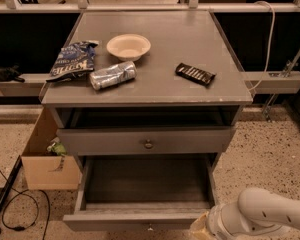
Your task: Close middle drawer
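Observation:
The middle drawer is pulled far out at the bottom of the grey cabinet. It is a long dark grey empty box with a low front panel and a small round knob at the picture's lower edge. My gripper is at the end of the white arm, low at the bottom right. It is right next to the right end of the drawer's front panel, and the frame edge cuts most of it off.
Above is a taller-fronted drawer, slightly out, with a bigger knob. On the cabinet top lie a chip bag, a bowl, a crushed can and a chocolate bar. A cardboard box and cables are on the left floor.

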